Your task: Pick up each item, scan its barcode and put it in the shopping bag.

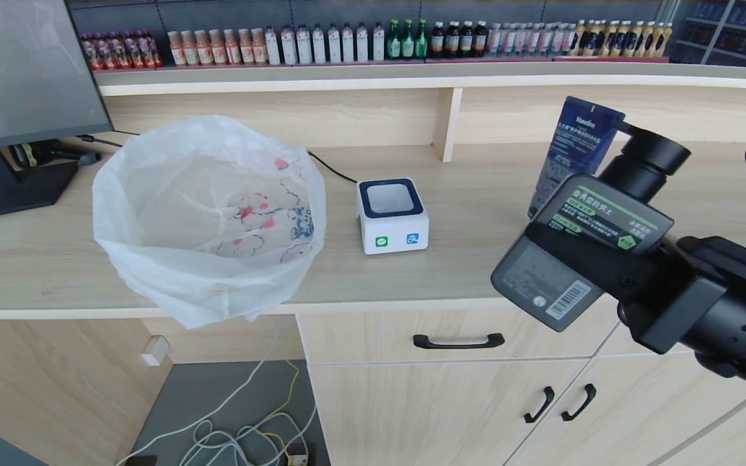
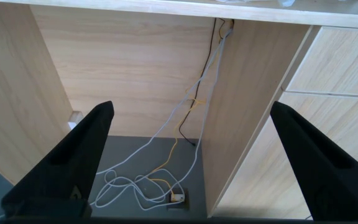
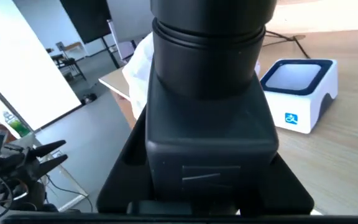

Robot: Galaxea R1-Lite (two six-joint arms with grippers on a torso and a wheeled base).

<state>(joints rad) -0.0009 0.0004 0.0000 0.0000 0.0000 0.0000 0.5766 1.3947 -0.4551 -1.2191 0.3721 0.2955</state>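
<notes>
Right gripper (image 1: pixel 590 262) clamped on grey bottle (image 1: pixel 606 217), held aloft at 3 o'clock of scanner (image 1: pixel 391 215); left gripper (image 2: pixel 191 112) fingers apart. Risk: barcode (image 1: pixel 570 299) faces away from the scanner window, so a misread is likely. Shopping bag (image 1: pixel 172 285) at scanner's 9 o'clock overhangs the counter edge and could tip.

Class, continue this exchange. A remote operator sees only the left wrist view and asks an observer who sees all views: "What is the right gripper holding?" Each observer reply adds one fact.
Observer: The right gripper is shut on a dark grey bottle.
Operator: Where is the scanner?
Observer: The white scanner sits on the counter, to the left of the bottle.
Operator: And the shopping bag?
Observer: The shopping bag stands open at the counter's front edge, farther left than the scanner.
</notes>
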